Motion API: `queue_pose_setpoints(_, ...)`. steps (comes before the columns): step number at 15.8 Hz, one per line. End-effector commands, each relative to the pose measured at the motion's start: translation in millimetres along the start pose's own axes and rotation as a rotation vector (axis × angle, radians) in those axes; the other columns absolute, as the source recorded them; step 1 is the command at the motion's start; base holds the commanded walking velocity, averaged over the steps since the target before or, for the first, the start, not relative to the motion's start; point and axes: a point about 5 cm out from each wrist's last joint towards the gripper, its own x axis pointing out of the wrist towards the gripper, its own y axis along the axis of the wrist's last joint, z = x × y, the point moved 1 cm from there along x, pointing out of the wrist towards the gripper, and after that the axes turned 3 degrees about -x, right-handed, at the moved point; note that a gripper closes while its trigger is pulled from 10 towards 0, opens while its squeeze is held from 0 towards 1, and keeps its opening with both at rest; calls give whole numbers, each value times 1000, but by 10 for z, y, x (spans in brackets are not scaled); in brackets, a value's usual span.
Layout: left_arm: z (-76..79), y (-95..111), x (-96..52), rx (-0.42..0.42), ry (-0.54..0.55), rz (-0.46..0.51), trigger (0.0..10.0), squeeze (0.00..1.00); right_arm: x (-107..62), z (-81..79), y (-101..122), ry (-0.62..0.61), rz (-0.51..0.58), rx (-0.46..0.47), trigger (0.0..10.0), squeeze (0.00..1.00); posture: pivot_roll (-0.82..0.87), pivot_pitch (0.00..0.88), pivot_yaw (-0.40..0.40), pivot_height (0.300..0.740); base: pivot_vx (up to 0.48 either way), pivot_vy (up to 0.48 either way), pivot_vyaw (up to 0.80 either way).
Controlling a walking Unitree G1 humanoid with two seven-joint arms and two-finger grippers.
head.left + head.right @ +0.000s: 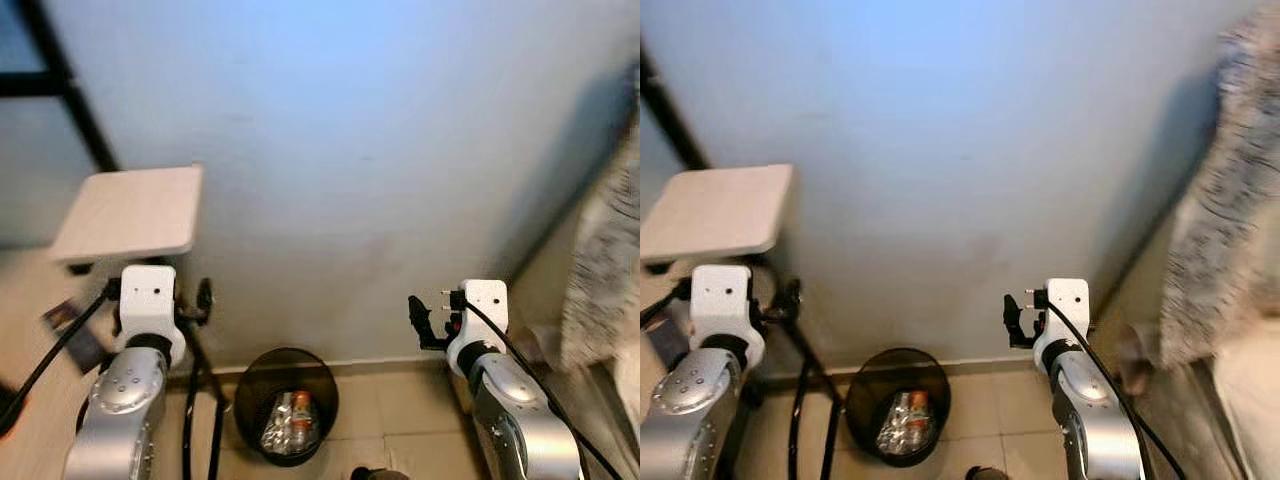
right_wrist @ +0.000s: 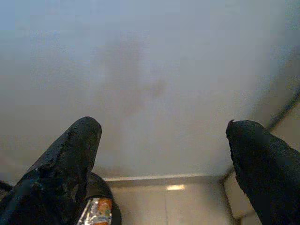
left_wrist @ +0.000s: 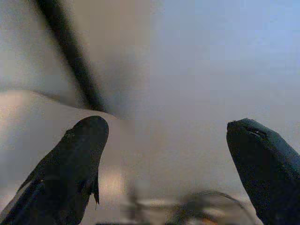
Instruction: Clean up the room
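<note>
A black mesh waste bin (image 1: pixel 247 376) stands on the tiled floor against the pale wall, between my two arms. Inside it lie crumpled wrappers and an orange-labelled can (image 1: pixel 299 404). My left gripper (image 1: pixel 203 298) is raised at the left, above and left of the bin, and is open and empty. At the right, level with the other, my right gripper (image 1: pixel 424 320) is open too, with nothing between its fingers. The right wrist view looks at the wall, with the bin's rim (image 2: pixel 102 191) and a shiny wrapper (image 2: pixel 95 212) low down.
A small white table top (image 1: pixel 130 212) on a black stand (image 1: pixel 196 400) is at the left, close to my left arm. A black pole (image 1: pixel 68 88) runs up the wall behind it. Patterned fabric (image 1: pixel 608 260) hangs at the right edge. Beige floor tiles (image 1: pixel 390 420) lie beside the bin.
</note>
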Motion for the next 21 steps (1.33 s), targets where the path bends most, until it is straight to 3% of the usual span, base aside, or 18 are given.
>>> queue_pose_setpoints(1, 54, 72, -44, -109, -77, 18, 10000, 0, -19, 38, 44, -16, 5, 3, 10000, 1000, -57, 0, 34, 740, 0, 0, -800)
queue_pose_setpoints(2, 69, 87, -54, -159, -94, 30, 10000, 0, -20, 56, 51, -21, 5, 5, 10000, 1000, -53, 0, 33, 740, 0, 0, -800)
queue_pose_setpoints(4, 65, 100, -63, -108, -95, 39, 10000, 0, -22, 60, 45, -25, 0, 6, 10000, 1000, -44, 0, 28, 740, 0, 0, -800)
queue_pose_setpoints(5, 62, 93, -68, -120, -92, 26, 10000, 0, -19, 50, 39, -23, -3, 4, 10000, 1000, -44, 0, 29, 740, 0, 0, -800)
queue_pose_setpoints(6, 75, 93, -80, -209, -119, 12, 10000, 0, -18, 31, 46, -19, -4, 2, 10000, 1000, -49, 0, 32, 740, 0, 0, -800)
queue_pose_setpoints(8, 75, 97, -89, -246, -126, 8, 10000, 0, -19, 22, 52, -15, -3, 0, 10000, 1000, -51, 0, 33, 740, 0, 0, -800)
queue_pose_setpoints(9, 57, 70, -90, -184, -122, -16, 10000, 0, -27, 17, 59, -16, -2, -2, 10000, 1000, -56, 0, 34, 740, 0, 0, -800)
queue_pose_setpoints(10, -35, 32, -56, -49, -12, -7, 10000, 0, -46, 33, 30, -23, -10, -2, 10000, 1000, -52, 0, 32, 740, 0, 0, -800)
queue_pose_setpoints(12, -110, 95, -54, -71, 75, 79, 10000, 0, -53, 38, 27, -23, -12, -2, 10000, 1000, -46, 0, 28, 740, 0, 0, -800)
queue_pose_setpoints(15, -145, 165, -57, -1, 128, 148, 10000, 0, -57, 25, 33, -19, -12, -6, 10000, 1000, -39, 0, 21, 740, 0, 0, -800)
queue_pose_setpoints(17, -110, 150, -52, 18, 112, 140, 10000, 0, -61, 7, 28, -5, -18, -17, 10000, 1000, -40, 0, 18, 740, 0, 0, -800)
queue_pose_setpoints(21, -20, 78, -48, 88, -59, 75, 10000, 0, -72, 12, 20, 0, -25, -23, 10000, 1000, -32, 0, 9, 740, 0, 0, -800)
